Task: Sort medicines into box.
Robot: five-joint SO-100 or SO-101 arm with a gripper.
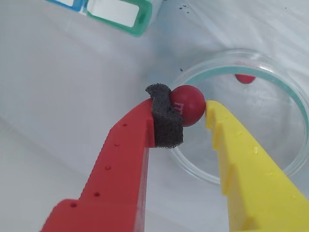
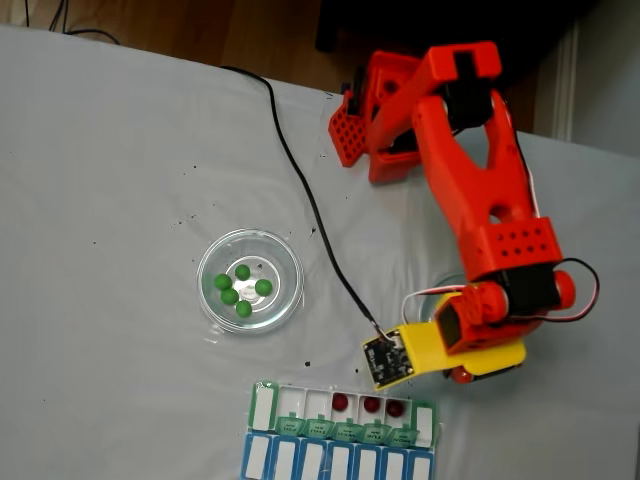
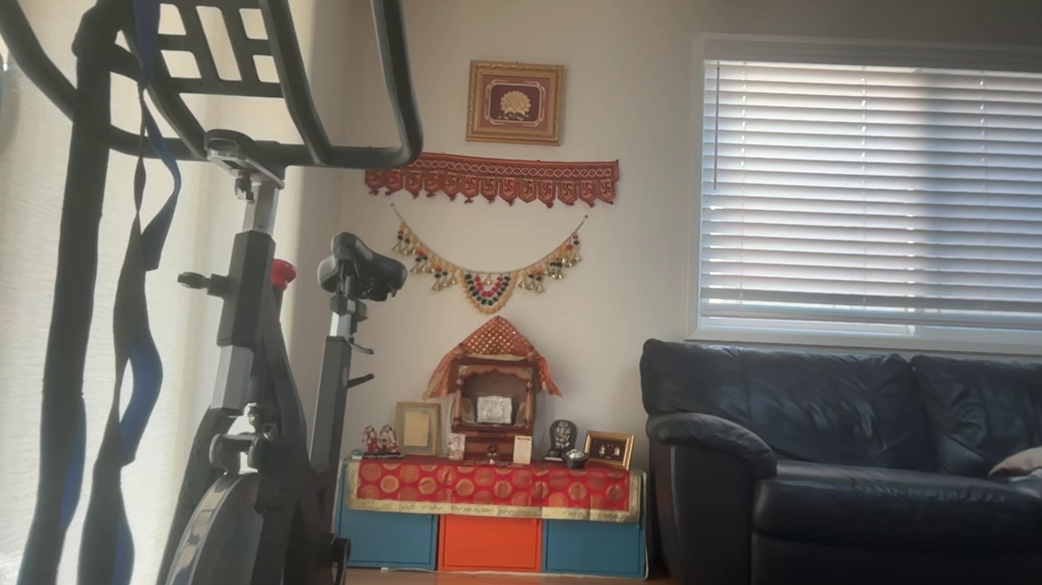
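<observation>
Over the glass dish (image 1: 289,159) near the tabletop's right edge, gripper (image 1: 193,108) clenched on a red pill (image 1: 189,102), one more behind it. Carry step next: swing to the pill box (image 2: 428,420), front edge; three reds already in; aim at a free compartment.

Orange-red printed arm (image 2: 470,170), yellow wrist plate, claw (image 1: 193,108) of red and yellow fingers, dark foam pad

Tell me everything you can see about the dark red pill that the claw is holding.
The small round dark red pill is smooth and matte, with a faint pale mark on its side. The claw pinches it between the grey foam pad on the red finger and the bare tip of the yellow finger. It hangs over the rim of the clear round glass dish, where another red pill lies.
</observation>
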